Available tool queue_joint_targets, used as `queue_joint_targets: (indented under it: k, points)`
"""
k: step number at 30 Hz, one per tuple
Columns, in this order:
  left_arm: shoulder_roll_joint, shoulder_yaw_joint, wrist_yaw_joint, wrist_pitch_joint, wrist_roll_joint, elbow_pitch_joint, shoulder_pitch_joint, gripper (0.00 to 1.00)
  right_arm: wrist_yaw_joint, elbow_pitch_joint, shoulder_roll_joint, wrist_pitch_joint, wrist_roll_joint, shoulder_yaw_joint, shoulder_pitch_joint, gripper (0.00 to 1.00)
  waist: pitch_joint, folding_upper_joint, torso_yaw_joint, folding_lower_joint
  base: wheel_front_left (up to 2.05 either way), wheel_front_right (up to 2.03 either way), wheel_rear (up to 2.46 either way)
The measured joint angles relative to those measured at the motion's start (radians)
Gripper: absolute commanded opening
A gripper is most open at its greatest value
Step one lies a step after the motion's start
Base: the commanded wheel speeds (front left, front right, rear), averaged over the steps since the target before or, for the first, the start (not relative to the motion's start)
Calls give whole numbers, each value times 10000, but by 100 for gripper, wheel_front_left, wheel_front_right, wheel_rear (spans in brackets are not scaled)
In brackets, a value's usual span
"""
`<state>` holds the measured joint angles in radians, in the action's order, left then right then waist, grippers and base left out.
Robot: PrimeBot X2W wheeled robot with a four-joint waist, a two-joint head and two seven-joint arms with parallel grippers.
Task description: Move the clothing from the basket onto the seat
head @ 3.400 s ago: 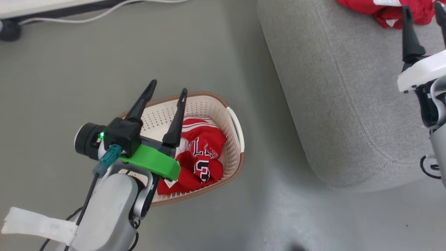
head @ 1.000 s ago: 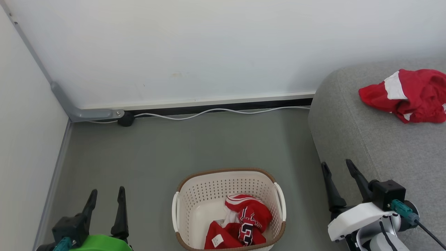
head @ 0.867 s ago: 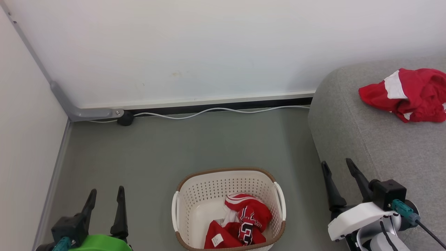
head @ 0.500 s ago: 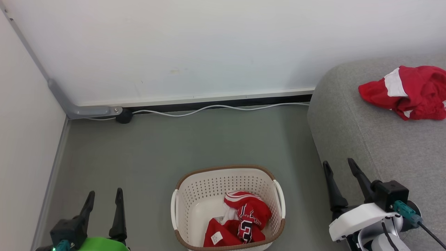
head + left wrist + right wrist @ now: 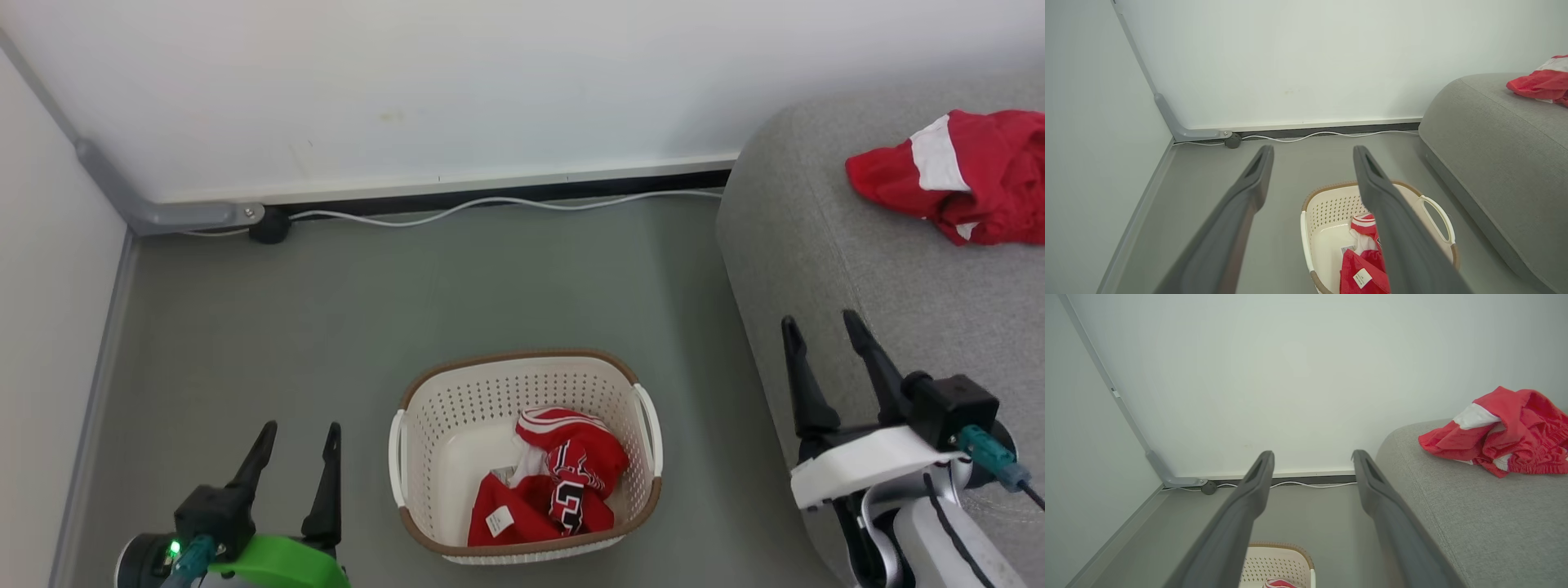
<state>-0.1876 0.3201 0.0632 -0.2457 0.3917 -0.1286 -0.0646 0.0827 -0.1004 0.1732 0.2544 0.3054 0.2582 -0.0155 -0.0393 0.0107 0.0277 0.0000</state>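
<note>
In the head view the basket stands on the floor, near the sofa's left edge, and the jersey lies inside it against the near and right walls, its heap running from the near wall slantwise to the right wall. The left jaws, at the lower left, and the right jaws, over the sofa's left edge, are both spread wide and hold nothing. The basket lies between them, and I judge the left ones nearer. In the left wrist view the jersey is ahead, lower and to the right, partly behind the right finger. In the right wrist view the basket rim shows low between the fingers. Count: one basket, one sofa, one jersey heap in the basket and one striped garment already on the sofa.
</note>
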Motion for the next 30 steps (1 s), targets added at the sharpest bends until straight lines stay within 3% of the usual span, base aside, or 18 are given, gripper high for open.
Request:
queue_joint_targets:
  k: [11, 21, 30]
  points:
    - [222, 780, -374, 426, -493, -316, 1197, 100, 86, 587, 138, 0, -88, -382, 1578, 100, -1223, 0, 258, 0, 0, 0, 0]
    - [880, 1732, -727, 965, -1005, -1340, 2701, 100, 90, 938, 387, -188, -105, -800, 3298, 100, -2713, 0, 758, 0, 0, 0, 0]
    - [1060, 2173, -907, 1216, -1267, -2334, 3761, 100, 65, 1127, 414, -278, -104, -869, 4523, 100, -3983, 0, 1157, 1, 0, 0, 0]
